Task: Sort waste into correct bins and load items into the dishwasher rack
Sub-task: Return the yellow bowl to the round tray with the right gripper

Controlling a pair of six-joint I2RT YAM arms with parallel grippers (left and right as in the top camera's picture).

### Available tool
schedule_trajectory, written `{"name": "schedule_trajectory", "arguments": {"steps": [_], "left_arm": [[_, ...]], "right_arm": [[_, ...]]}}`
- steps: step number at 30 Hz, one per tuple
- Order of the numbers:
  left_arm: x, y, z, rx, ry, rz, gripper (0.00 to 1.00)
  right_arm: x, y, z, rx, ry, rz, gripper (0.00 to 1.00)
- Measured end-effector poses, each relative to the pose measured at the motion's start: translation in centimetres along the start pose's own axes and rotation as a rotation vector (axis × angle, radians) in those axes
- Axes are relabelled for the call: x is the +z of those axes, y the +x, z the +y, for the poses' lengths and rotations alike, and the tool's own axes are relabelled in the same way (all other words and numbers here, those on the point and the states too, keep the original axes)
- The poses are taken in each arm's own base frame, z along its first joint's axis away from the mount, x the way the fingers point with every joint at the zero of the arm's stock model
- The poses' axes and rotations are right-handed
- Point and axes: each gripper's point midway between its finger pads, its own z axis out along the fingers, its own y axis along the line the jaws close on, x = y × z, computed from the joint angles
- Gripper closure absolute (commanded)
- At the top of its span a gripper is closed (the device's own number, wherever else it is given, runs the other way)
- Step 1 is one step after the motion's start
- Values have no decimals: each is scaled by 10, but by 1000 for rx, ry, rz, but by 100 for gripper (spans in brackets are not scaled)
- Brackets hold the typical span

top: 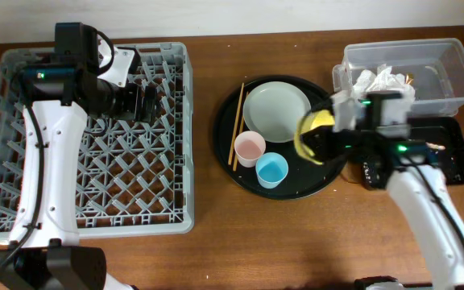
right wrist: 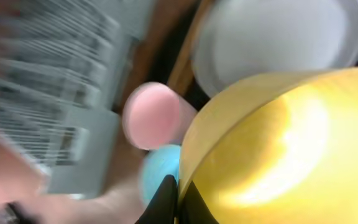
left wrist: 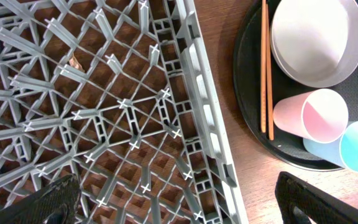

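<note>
At three o'clock of the round black tray, the right gripper pinches the yellow bowl by its rim, tipped on edge. It looks light, stiff and likely slick, so the rim suits. The left gripper hangs spread over the dishwasher rack.

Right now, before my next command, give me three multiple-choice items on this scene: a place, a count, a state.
1. Where do the chopsticks lie? A in the rack; B on the round black tray, left of the plate; C in the clear tub.
2. How many cups stand on that tray? A one; B two; C three.
3. The right gripper is: A open; B shut on a napkin; C shut on the yellow bowl.
Key: 1 B, they lie along the tray's left side. 2 B, one pink cup, one blue cup. 3 C, the bowl's rim sits between its fingers.
</note>
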Motion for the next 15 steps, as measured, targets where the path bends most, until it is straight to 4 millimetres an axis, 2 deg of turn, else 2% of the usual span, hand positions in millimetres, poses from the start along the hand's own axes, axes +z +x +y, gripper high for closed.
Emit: {"name": "schedule_trajectory", "arguments": {"steps": [5,6,9,12,15], "left_arm": [[0,0,0,0,0,0,1],[0,0,0,0,0,0,1],[0,0,0,0,0,0,1],[0,0,0,0,0,0,1],[0,0,0,0,0,0,1]], "right_arm": [[49,33,-35,69,183,164,96],[57,41,-45,93,209,200,93],[74,56,-59,134,237,263,74],[81,65,-67,153,257,298,61],[79,61,-64,155,251,302,58]]}}
